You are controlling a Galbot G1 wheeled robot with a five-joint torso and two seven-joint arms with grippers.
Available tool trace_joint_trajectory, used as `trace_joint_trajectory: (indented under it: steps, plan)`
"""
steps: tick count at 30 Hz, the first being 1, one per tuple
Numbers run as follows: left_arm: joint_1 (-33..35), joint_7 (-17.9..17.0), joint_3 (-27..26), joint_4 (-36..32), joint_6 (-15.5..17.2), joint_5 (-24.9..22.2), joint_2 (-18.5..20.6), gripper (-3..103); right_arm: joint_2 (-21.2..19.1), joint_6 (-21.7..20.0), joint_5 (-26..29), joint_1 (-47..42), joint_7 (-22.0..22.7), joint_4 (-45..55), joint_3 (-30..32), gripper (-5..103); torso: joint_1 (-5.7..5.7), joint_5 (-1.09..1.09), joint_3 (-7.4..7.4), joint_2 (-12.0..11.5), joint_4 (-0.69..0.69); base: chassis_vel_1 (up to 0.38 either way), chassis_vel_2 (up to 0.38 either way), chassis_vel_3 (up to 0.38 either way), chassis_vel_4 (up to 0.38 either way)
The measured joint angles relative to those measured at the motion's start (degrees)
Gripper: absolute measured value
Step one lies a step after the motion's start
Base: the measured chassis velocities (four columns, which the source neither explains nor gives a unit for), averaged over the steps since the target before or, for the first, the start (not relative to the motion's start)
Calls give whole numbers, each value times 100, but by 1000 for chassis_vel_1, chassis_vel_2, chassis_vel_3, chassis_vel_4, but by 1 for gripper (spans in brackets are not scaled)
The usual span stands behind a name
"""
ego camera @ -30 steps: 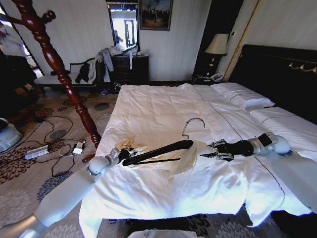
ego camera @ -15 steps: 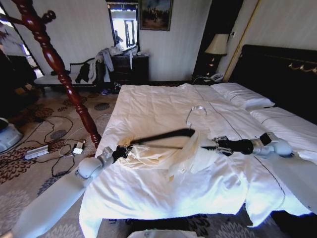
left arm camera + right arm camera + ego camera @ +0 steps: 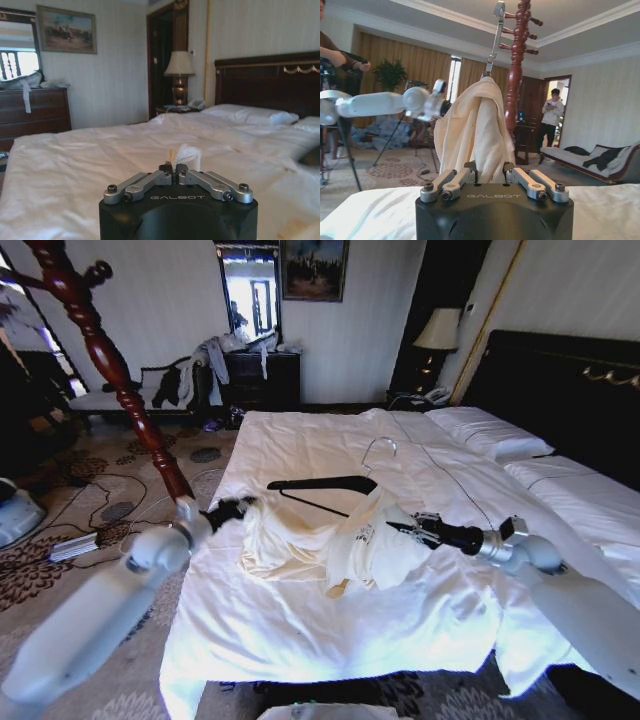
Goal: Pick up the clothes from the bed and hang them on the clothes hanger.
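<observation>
Shirt (image 3: 330,540) hangs bunched above the bed (image 3: 300,630) because your left gripper (image 3: 228,510) and right gripper (image 3: 400,529) each pinch a side, spreading it for the hanger (image 3: 320,483) poking out on top.

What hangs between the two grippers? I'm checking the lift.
In the head view, the cream shirt on the black hanger spans from left gripper to right gripper.

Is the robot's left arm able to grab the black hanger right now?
Probably not right away. The left gripper is already shut on the cream shirt, so it is busy. The hanger sits lifted just beyond it, with the shirt between them.
</observation>
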Motion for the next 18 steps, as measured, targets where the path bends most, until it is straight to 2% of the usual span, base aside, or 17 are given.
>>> trace_joint_trajectory:
  steps: [7, 13, 16, 18]
  plan:
    - [-103, -58, -48, -47, 54, -254, -78, 0, 26, 5, -181, -28, -88, 2, -103, 20, 0, -2, 0, 0, 1, 0, 0, 0, 0]
    - [-122, -54, -55, -196, 54, -367, -84, 0, 129, 9, -371, -79, 110, -28, -267, 20, 0, 0, 0, 0, 1, 0, 0, 0, 0]
    - [-24, -44, -13, -223, 54, -295, -63, 0, 202, 25, -424, -47, 122, -78, -324, 20, 0, 4, 0, 0, 0, 0, 0, 0, 0]
    - [284, -30, 80, -255, 70, 16, -55, 0, 264, 50, -441, -26, 68, -113, -314, 20, 1, -1, 0, 0, 2, 0, 0, 0, 0]
